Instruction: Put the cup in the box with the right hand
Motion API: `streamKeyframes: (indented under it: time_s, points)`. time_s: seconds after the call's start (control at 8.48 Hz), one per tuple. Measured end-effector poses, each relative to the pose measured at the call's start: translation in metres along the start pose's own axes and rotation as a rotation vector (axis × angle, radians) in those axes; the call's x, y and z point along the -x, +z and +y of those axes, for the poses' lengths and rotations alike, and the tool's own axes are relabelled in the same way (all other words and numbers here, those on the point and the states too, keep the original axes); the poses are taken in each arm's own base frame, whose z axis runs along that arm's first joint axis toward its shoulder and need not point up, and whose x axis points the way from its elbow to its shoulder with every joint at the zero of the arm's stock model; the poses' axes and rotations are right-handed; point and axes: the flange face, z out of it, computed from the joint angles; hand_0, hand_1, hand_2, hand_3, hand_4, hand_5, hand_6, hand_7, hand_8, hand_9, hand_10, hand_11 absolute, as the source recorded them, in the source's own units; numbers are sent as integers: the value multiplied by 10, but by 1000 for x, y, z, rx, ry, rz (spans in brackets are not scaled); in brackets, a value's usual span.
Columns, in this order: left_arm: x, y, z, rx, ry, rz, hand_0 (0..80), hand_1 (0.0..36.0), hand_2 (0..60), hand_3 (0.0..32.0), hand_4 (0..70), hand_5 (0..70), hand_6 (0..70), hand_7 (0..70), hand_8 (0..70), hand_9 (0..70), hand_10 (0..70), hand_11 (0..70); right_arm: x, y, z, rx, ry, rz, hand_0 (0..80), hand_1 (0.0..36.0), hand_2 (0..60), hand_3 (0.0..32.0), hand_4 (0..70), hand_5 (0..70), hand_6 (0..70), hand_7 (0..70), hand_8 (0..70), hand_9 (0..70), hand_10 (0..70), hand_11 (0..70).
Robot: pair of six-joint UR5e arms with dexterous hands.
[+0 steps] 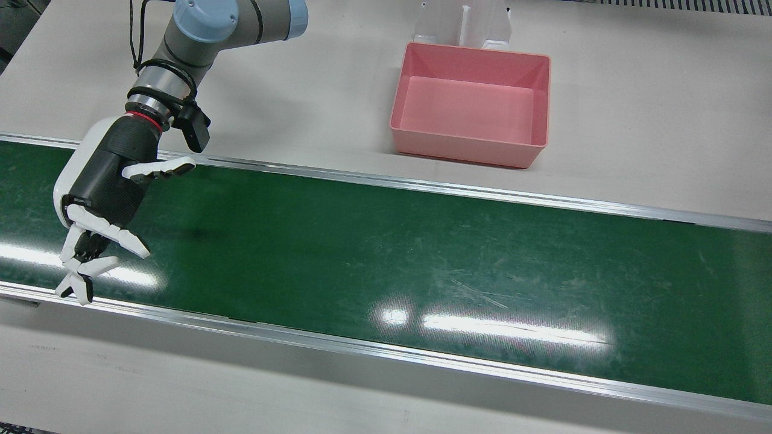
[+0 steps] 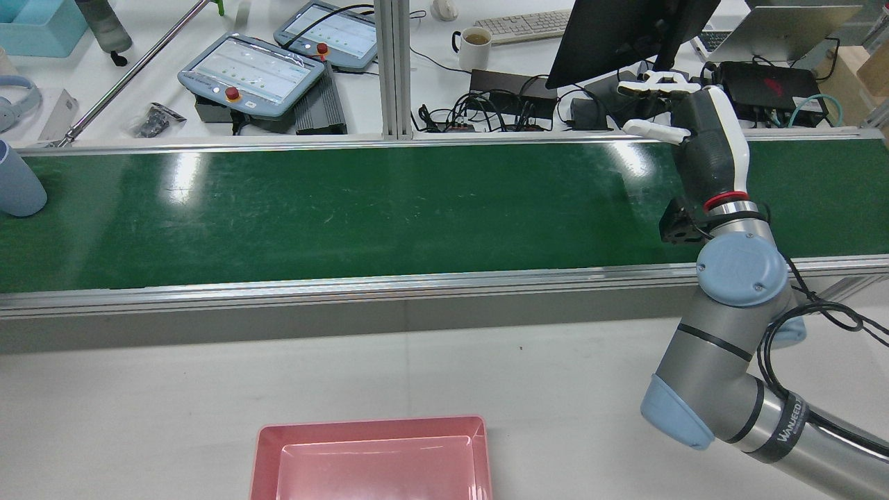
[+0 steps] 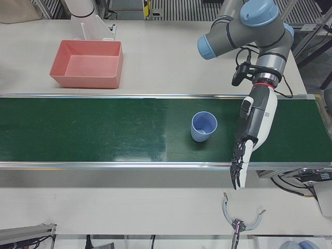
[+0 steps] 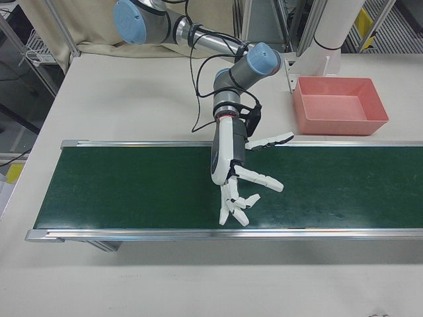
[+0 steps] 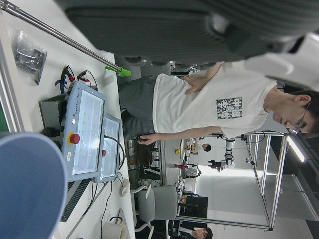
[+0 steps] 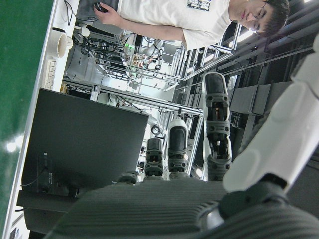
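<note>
A blue cup (image 3: pixel 203 126) stands upright on the green belt (image 3: pixel 104 129); it also shows at the far left edge of the rear view (image 2: pixel 17 182) and close up in the left hand view (image 5: pixel 27 191). The pink box (image 1: pixel 473 102) sits empty on the white table behind the belt. My right hand (image 1: pixel 102 193) is open with fingers spread, over the belt far from the cup; it also shows in the right-front view (image 4: pixel 228 165). My left hand (image 3: pixel 253 124) is open and empty, fingers straight, just beside the cup.
Metal rails (image 1: pixel 422 187) edge the belt on both sides. A white stand (image 1: pixel 464 24) rises behind the box. Beyond the belt are teach pendants (image 2: pixel 250 69), a monitor (image 2: pixel 618 35) and cables. A small clamp tool (image 3: pixel 239 220) lies on the near table.
</note>
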Motion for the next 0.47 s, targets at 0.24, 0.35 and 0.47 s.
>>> streamKeyframes:
  time_s: [0.24,0.35,0.47]
  points:
    - [0,0,0,0,0,0,0,0,0,0,0,0,0,0,0,0,0,0,-4,1,-9,11,14,0,457,0,0,0,642,0,108,597,58,197,11,10]
    - [0,0,0,1,0,0,0,0,0,0,0,0,0,0,0,0,0,0,-6,2,-11,11,14,1,457,0,0,0,639,0,107,594,58,197,13,13]
    - [0,0,0,1,0,-1,0,0,0,0,0,0,0,0,0,0,0,0,-6,2,-14,9,12,-1,460,0,0,0,655,0,109,607,57,198,11,10]
